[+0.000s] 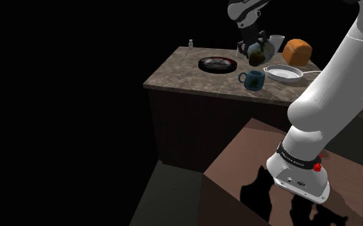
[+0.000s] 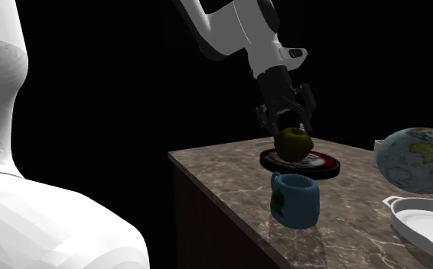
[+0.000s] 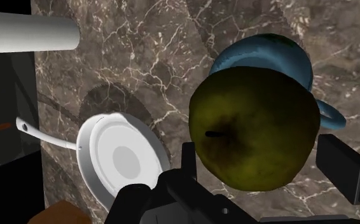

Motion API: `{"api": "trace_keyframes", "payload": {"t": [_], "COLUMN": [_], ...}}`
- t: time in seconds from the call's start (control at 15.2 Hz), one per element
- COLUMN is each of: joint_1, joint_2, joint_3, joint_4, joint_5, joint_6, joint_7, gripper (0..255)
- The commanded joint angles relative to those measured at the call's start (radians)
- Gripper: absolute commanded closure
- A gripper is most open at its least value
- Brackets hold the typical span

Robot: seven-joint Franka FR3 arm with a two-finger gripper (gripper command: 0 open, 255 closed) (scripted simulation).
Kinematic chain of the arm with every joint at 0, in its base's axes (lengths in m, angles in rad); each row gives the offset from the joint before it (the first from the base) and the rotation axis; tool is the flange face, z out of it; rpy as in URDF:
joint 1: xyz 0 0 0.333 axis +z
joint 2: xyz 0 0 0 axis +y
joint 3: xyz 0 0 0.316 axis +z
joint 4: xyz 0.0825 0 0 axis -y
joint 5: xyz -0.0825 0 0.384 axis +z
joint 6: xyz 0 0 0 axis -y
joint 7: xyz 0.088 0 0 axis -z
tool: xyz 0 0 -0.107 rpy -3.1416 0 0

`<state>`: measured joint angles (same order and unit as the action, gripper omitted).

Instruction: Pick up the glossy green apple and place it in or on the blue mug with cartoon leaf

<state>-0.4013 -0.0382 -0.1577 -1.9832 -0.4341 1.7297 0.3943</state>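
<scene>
**Apple** (image 2: 293,144): dull olive-green with a short dark stalk. It is clasped at its sides between the two black fingers of the gripper (image 2: 290,128), the jaws closed on it at about the fruit's own width. It hangs in the air above the counter (image 2: 223,173) and touches nothing but the fingers.

**Mug** (image 2: 295,200): blue, upright, mouth up, with a green motif on its wall. It stands on the counter below the apple.
- In the second exterior view it sits lower and nearer the camera than the fruit.
- In the wrist view its rim and handle show just past the apple, which hides part of it.
- Judged from this, the mouth lies close beneath the jaws but not plainly plumb under them. The coming move turns on closing that small sideways offset before lowering.
- The apple looks about as wide as the mouth, so it may rest on the rim rather than drop in.

**Plate** (image 2: 323,165): dark with a red band, lying flat. It is beyond the mug in the second exterior view, and to the mug's left and farther off in the shoulder view.

**Pan** (image 3: 120,162): white with a long handle, near the mug on the shoulder view's right.

**Globe** (image 2: 421,159): mottled blue, at the far right.

**Loaf** (image 1: 297,51): orange-brown, in the far right corner.

**Bottle** (image 1: 190,43): small, at the far left edge, well apart from the rest.
</scene>
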Motion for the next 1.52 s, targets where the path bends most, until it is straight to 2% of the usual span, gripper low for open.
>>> {"api": "trace_keyframes", "payload": {"t": [0.0, 0.4, 0.86, 0.92, 1.25, 1.45], "joint_1": [-0.002, -0.005, -0.005, -0.004, -0.005, 0.013], "joint_2": [0.006, 0.029, 0.029, 0.027, 0.029, 0.027], "joint_3": [-0.002, -0.005, -0.005, -0.004, -0.005, 0.013], "joint_4": [-0.019, -0.072, -0.072, -0.074, -0.072, 0.017], "joint_5": [-0.002, -0.007, -0.007, -0.007, -0.007, 0.010], "joint_6": [0.026, 0.097, 0.097, 0.096, 0.097, 0.000], "joint_7": [0.008, 0.034, 0.034, 0.035, 0.034, 0.025], "gripper": [255, 255, 255, 0, 0, 0]}}
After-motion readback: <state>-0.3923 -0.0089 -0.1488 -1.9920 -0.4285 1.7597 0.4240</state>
